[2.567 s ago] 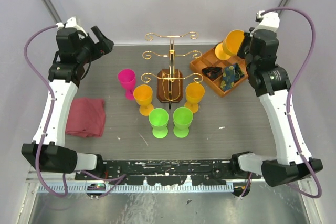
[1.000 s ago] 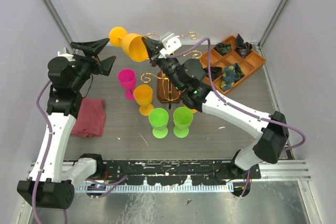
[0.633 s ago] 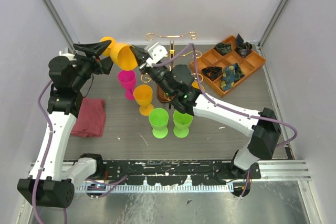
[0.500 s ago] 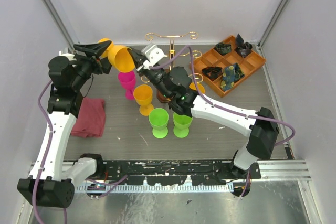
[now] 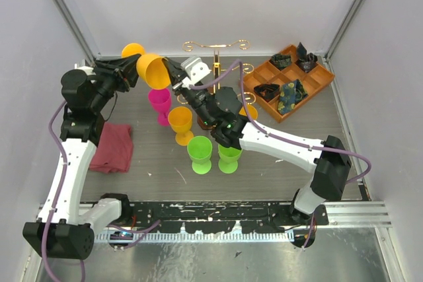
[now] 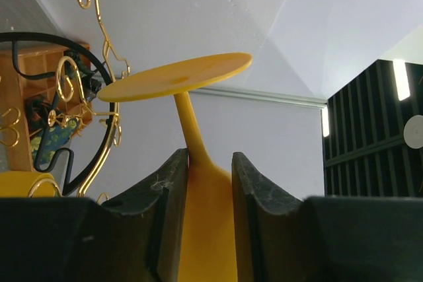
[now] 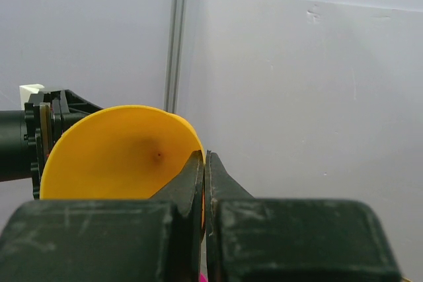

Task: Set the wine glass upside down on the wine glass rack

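A yellow-orange wine glass (image 5: pixel 151 69) hangs on its side in the air above the table's back left. My right gripper (image 5: pixel 173 77) is shut on its rim, one finger inside the bowl (image 7: pixel 119 156). My left gripper (image 5: pixel 125 65) holds the other end, its jaws closed on the lower bowl just under the stem, with the flat foot (image 6: pixel 175 77) beyond the fingertips. The gold wire wine glass rack (image 5: pixel 215 47) stands at the back centre, partly hidden behind the right arm; its scrolls (image 6: pixel 106 51) show in the left wrist view.
On the table stand a pink goblet (image 5: pixel 158 100), two orange goblets (image 5: pixel 180 122) and two green goblets (image 5: pixel 199 151) (image 5: pixel 229 151). An orange compartment tray (image 5: pixel 264 74) sits at the back right. A red cloth (image 5: pixel 109 146) lies at the left.
My right arm has carried the wine glass leftward to the left gripper. The left jaws, wide open a second ago, have closed around the glass below its stem.
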Action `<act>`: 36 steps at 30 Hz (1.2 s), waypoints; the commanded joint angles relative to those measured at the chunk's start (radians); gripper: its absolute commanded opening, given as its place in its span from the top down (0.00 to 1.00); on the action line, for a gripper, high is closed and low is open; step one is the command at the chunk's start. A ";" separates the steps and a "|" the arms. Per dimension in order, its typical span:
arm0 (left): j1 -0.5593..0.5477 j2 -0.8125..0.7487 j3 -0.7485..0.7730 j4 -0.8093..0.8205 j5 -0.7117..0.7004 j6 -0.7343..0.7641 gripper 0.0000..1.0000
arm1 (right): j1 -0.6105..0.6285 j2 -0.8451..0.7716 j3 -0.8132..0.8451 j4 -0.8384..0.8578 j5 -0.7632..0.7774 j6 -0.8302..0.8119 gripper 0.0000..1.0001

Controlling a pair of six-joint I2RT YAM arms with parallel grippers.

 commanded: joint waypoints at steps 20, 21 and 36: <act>-0.003 0.044 -0.024 0.154 0.068 -0.016 1.00 | 0.006 -0.066 -0.039 0.055 0.009 -0.004 0.91; -0.003 0.046 -0.023 0.162 0.070 -0.015 1.00 | 0.004 -0.070 -0.044 0.055 0.009 -0.005 0.89; -0.002 0.081 -0.009 0.229 0.052 0.079 1.00 | 0.004 -0.116 -0.080 0.018 0.048 -0.035 0.68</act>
